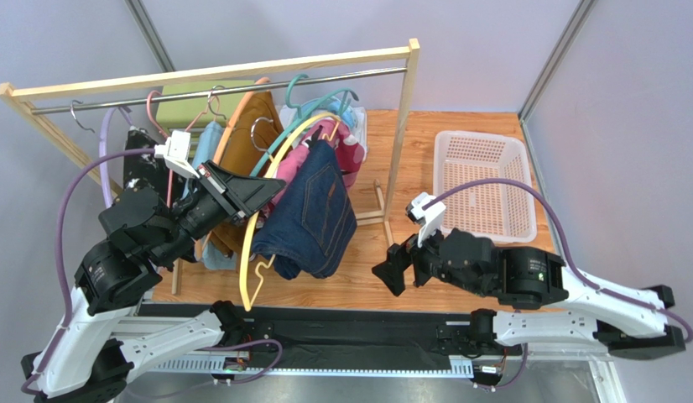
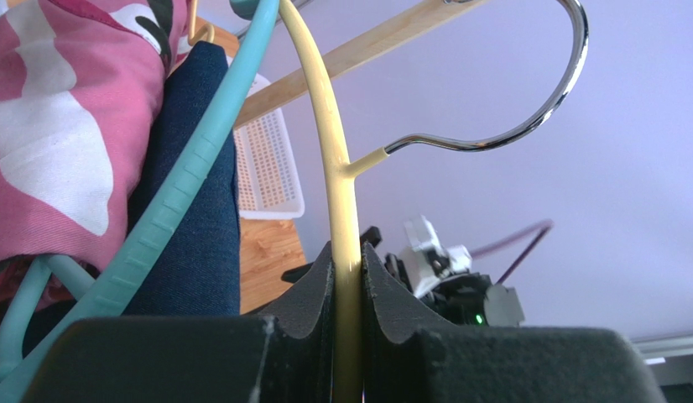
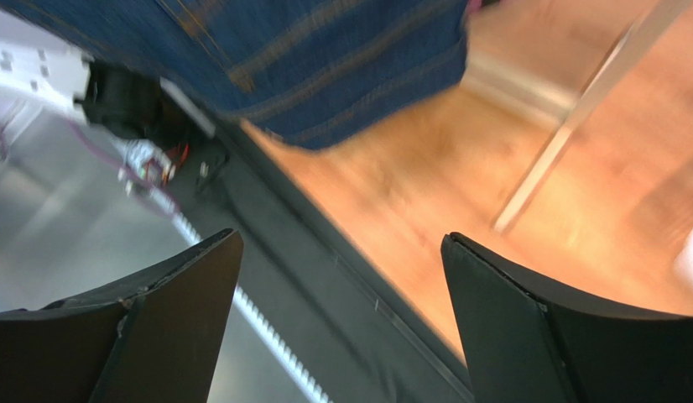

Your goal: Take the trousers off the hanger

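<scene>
My left gripper (image 1: 259, 195) is shut on the rod of a yellow hanger (image 1: 246, 256), which is tilted in front of the rack; the pinch shows in the left wrist view (image 2: 347, 281). The hanger's metal hook (image 2: 526, 126) is free in the air. The dark navy trousers (image 1: 318, 214) are draped over this hanger and hang down. They also show in the left wrist view (image 2: 195, 210) and the right wrist view (image 3: 325, 50). The pink floral (image 1: 351, 151), mustard-brown (image 1: 245, 126), light blue (image 1: 209, 143) and black speckled (image 1: 140, 164) trousers hang on the rack. My right gripper (image 1: 388, 277) is open and empty, low, to the right of the navy trousers.
The wooden rack (image 1: 404, 109) with a metal rail stands across the back of the table. A white slotted basket (image 1: 484, 180) lies at the right. A teal hanger (image 2: 182, 185) sits beside the yellow one. The rack's foot (image 3: 568, 134) is near my right gripper.
</scene>
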Robot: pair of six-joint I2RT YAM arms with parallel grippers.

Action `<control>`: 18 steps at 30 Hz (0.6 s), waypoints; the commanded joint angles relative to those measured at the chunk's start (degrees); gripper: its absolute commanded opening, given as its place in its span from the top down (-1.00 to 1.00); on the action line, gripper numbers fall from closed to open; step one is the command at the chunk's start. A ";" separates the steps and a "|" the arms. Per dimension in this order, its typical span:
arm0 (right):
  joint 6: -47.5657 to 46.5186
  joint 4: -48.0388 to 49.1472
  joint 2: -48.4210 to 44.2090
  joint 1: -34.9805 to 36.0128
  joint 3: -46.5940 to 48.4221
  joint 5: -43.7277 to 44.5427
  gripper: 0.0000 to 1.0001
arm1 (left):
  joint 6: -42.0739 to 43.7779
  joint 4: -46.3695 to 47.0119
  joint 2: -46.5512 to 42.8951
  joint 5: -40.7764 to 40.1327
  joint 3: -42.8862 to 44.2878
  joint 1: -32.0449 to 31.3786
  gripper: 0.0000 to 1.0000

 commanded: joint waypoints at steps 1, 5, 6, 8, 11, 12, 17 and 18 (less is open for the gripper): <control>-7.34 16.42 4.58 16.36 1.54 36.17 -0.93 | -3.70 3.04 -1.30 -5.39 1.29 0.01 1.00; -23.14 31.59 15.20 25.16 3.92 50.56 -0.99 | -5.19 2.07 -1.03 -6.18 1.29 0.01 1.00; -25.73 34.43 16.62 26.57 4.27 51.71 -1.00 | -5.46 1.90 -1.03 -6.18 1.29 0.01 1.00; -31.78 40.66 20.56 27.37 5.50 53.13 -1.00 | -6.77 0.84 -1.21 -6.97 1.29 0.01 1.00; -36.72 47.79 24.44 27.90 6.99 52.25 -1.00 | -8.71 -1.35 -1.73 -8.37 1.72 0.01 1.00; -39.35 49.12 25.24 28.07 7.43 51.99 -1.00 | -9.67 -1.97 -1.82 -8.73 1.99 -0.07 1.00; -39.81 49.93 28.41 28.69 11.03 46.20 -0.94 | -11.79 -6.10 -2.17 -11.71 4.09 0.01 1.00; -39.81 49.93 28.50 29.12 11.21 45.23 -0.93 | -11.96 -6.54 -2.09 -11.98 4.36 0.01 1.00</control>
